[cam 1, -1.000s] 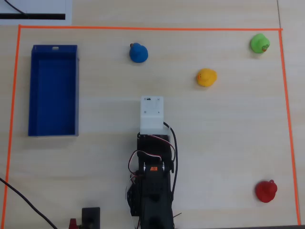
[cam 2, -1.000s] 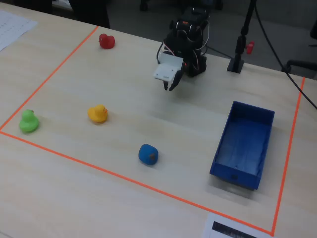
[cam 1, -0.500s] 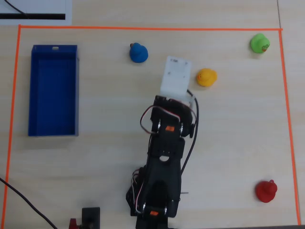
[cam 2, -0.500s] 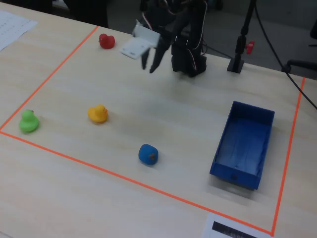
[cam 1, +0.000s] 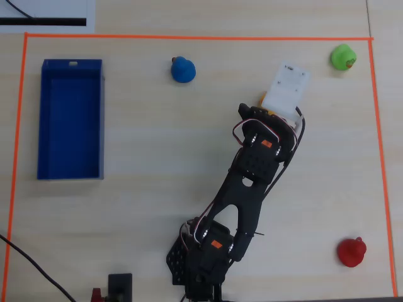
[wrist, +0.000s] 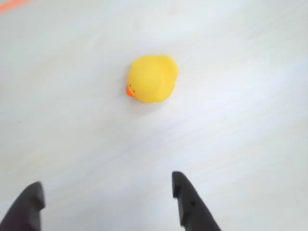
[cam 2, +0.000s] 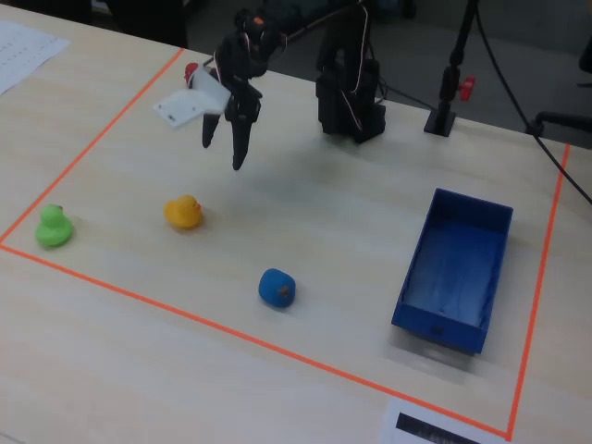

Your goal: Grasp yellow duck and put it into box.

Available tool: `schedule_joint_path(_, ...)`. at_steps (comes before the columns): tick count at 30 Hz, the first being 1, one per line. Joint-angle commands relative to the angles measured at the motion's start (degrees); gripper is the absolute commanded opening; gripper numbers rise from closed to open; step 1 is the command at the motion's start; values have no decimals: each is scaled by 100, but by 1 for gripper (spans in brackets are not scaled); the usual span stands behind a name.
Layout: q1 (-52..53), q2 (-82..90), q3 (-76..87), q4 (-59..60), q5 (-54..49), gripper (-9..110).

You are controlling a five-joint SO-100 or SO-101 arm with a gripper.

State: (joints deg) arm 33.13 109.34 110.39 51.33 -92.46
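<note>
The yellow duck (wrist: 153, 78) sits on the pale table ahead of my gripper (wrist: 107, 180), its orange beak pointing left in the wrist view. The two dark fingers (wrist: 185, 202) are spread wide with nothing between them. In the fixed view the gripper (cam 2: 223, 155) hangs open above the table, behind and to the right of the duck (cam 2: 183, 212). In the overhead view the white wrist mount (cam 1: 286, 88) covers most of the duck. The deep-blue box (cam 1: 43, 119) lies at the far left of the overhead view and at the right in the fixed view (cam 2: 435, 324); it is empty.
A blue duck (cam 1: 182, 69) sits between the yellow duck and the box. A green duck (cam 1: 343, 56) is in the top right corner, a red duck (cam 1: 351, 252) at the lower right. Orange tape (cam 1: 189, 38) frames the work area. The arm base (cam 2: 347, 92) stands at the back.
</note>
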Motion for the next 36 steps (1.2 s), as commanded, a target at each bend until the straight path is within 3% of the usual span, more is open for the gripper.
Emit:
schedule_joint_path(1, 18, -325, -149, -237, 53, 37)
schedule_joint_path(20, 97, -3727, -4122, -123, 492, 37)
schedule_joint_path(36, 501, -4781, -4412, 44, 281, 37)
